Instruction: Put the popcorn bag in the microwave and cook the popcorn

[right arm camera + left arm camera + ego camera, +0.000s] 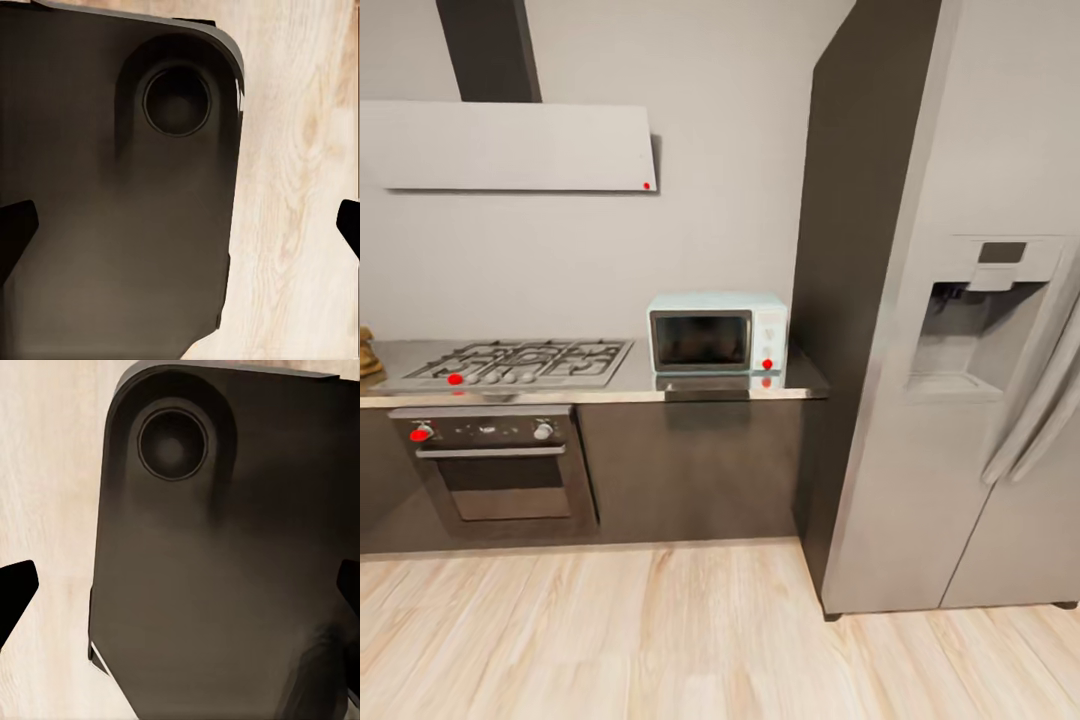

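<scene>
The pale mint-blue microwave [718,335] stands at the right end of the grey countertop [630,385], against the tall dark panel. Its dark door is shut. At the far left edge of the head view, on the countertop, lies an orange-tan lump, the popcorn bag [366,352], cut off by the frame. My left gripper [180,592] is open, its dark fingertips [15,594] wide apart above the robot's dark base. My right gripper [180,225] is open too, with nothing between its fingertips [15,229]. No popcorn is visible.
A steel gas hob [520,362] and a steel-fronted oven [495,470] sit left of the microwave, under a white hood [510,145]. A large grey fridge [970,400] stands at the right. Pale wood floor [660,640] stretches between me and the cabinets.
</scene>
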